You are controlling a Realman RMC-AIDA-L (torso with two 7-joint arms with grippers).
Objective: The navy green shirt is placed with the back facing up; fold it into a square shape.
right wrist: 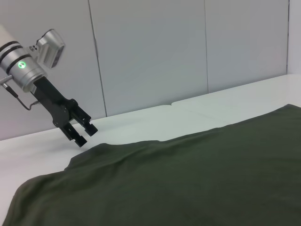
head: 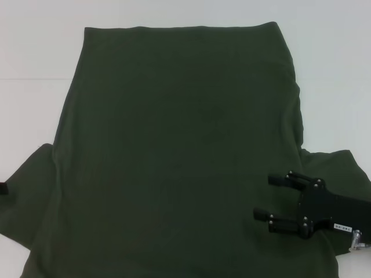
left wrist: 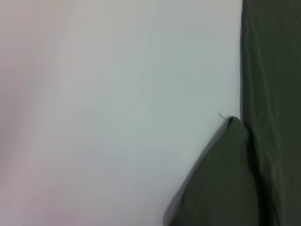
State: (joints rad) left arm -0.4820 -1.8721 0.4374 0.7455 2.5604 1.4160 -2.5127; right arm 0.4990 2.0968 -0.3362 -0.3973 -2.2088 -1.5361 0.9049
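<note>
The navy green shirt (head: 174,145) lies spread flat on the white table (head: 35,58), plain side up, with its hem at the far edge and no lettering showing. Both sleeves stick out near the front. My right gripper (head: 271,197) hovers over the shirt by its right sleeve (head: 342,168); it is open, empty, and its fingers point toward the shirt's middle. My left gripper (right wrist: 83,133) shows in the right wrist view, open and empty, just above the table beside the left sleeve (right wrist: 89,155). The left wrist view shows that sleeve's corner (left wrist: 225,174) and the shirt's side edge (left wrist: 273,70).
Bare white table (left wrist: 117,117) lies left of the shirt and along the far edge. Grey wall panels (right wrist: 150,52) stand behind the table. The shirt runs off the front of the head view.
</note>
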